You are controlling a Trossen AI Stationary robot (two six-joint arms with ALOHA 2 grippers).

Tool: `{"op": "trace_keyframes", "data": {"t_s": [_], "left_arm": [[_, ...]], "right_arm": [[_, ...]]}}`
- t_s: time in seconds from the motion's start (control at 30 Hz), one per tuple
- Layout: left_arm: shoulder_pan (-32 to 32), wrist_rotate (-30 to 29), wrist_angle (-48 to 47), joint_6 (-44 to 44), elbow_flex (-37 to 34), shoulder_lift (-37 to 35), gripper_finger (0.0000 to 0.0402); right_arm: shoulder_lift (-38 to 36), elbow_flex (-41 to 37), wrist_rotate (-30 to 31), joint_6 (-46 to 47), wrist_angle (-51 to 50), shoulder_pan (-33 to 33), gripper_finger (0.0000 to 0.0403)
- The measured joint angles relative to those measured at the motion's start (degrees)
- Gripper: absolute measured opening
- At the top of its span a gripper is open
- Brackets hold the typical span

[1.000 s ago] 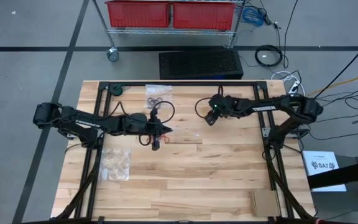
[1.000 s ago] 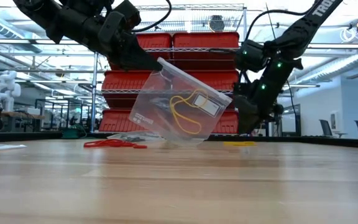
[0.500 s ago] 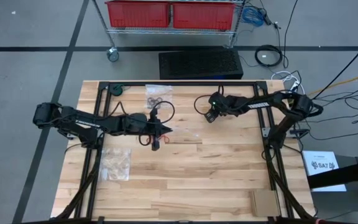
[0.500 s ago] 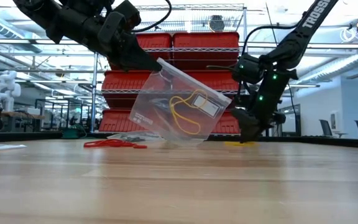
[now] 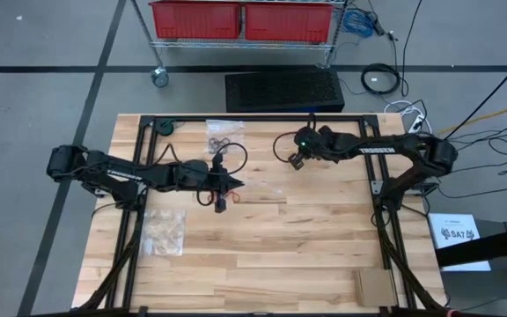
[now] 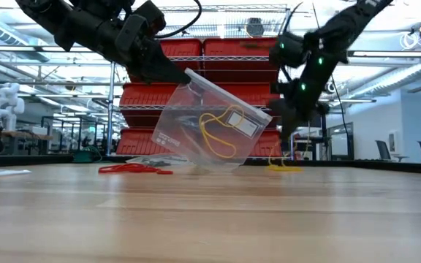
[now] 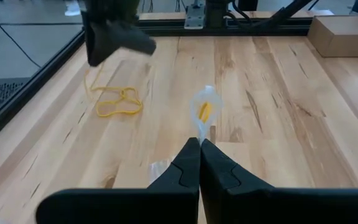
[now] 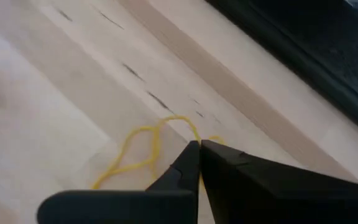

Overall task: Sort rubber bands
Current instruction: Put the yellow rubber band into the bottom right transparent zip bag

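Wooden plank table (image 5: pixel 306 255) with a black metal frame, seen from above; two dark arms reach inward. The left gripper (image 6: pixel 185 73), near the table's centre, is clenched on the top edge of a clear, glossy plastic bag (image 6: pixel 203 135) that hangs tilted, its lower corner at the tabletop; inside lie thin yellow loops (image 6: pixel 218 139) and a white label. The left wrist view shows this gripper (image 7: pixel 199 144) pinching the bag (image 7: pixel 204 112) edge-on, a narrow crinkled strip. The right gripper (image 6: pixel 287 131), at about one o'clock from the table's centre, is clamped on a thin yellow band (image 6: pixel 282 162) whose lower part trails in limp loops on the wood; its wrist view shows the tapered fingers meeting on the strand (image 8: pixel 151 146). The low view shows the red bands (image 6: pixel 134 169), a flat tangle on the table at about nine o'clock from the bag. Only the high view shows two more flat bags: one with dark bands (image 5: pixel 224 135) at twelve o'clock from the left gripper, one with pale contents (image 5: pixel 164 231) at eight o'clock.
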Motion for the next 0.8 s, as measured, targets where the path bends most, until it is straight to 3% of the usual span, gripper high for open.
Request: {"op": "trace_keyframes", "data": {"t_s": [0.2, 0.47, 0.8], "left_arm": [[-0.01, 0.00, -0.27, 0.00, 0.00, 0.00, 0.0002], [0.00, -0.02, -0.29, 0.00, 0.00, 0.00, 0.0002], [-0.01, -0.04, -0.24, 0.00, 0.00, 0.00, 0.0002]], "right_arm": [[-4.79, 4.96, 0.04, 1.34, -10.23, 5.25, 0.0001], [-12.37, 8.16, -0.04, 10.49, -23.34, 15.99, 0.0000], [-16.83, 8.26, -0.75, 24.56, -25.55, 30.53, 0.0000]]}}
